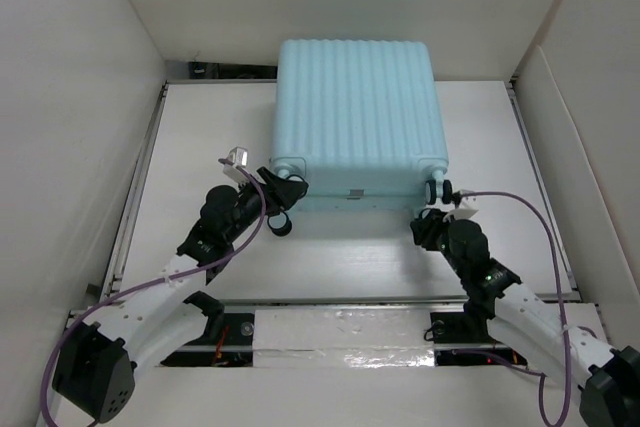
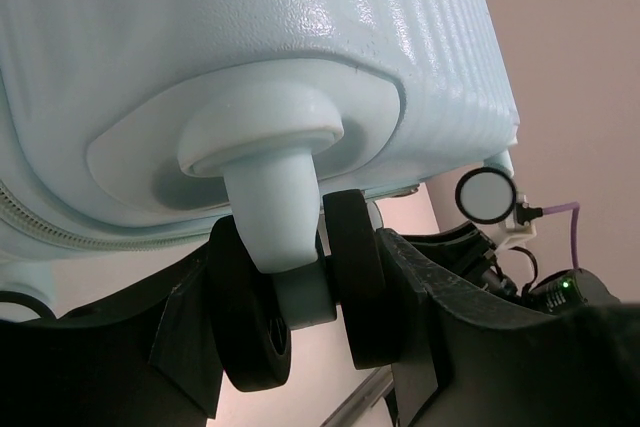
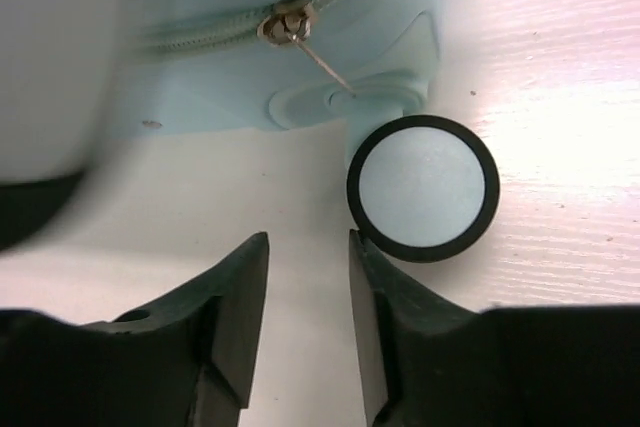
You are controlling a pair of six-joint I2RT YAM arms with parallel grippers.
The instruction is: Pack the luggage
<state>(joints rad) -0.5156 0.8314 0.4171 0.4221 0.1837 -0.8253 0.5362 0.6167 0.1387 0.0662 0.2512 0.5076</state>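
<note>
**Item 1: luggage** [image 1: 355, 122]. One pale blue ribbed hard-shell case, zipped shut and lying flat on the worktop [image 1: 200, 137]. It sits directly ahead of both sets of jaws, wheel end nearest them. I judge its long axis to run straight away from the jaws, from the wheels to the far end.

**Item 2: left jaws.** These are closed around the left wheel [image 2: 300, 297], a black twin caster on a pale blue stem. The fingers [image 2: 190, 317] bracket the pair, one outside each disc, and seem to press on them. Nothing else is held. I count this arm the nearer one, already in contact with the case.

**Item 3: right jaws.** These are parted by a narrow gap and hold nothing. The fingers [image 3: 235, 297] hang over bare worktop. The right wheel [image 3: 423, 187], a pale disc with a black rim, sits just ahead of the jaws and off to their right, not between them. The case wall lies beyond it.

**Item 4: zip pull** [image 3: 290, 25]. A small metal tab on the closed zip, ahead of the right jaws and well short of their reach.

**Item 5: markings.** I can read no brand, label or writing on the shell, wheels or zip in any view.

**Note.** The case is still closed, so I judge packing has not begun. Any move from the right arm first needs a shift to its right to meet the wheel.
</note>
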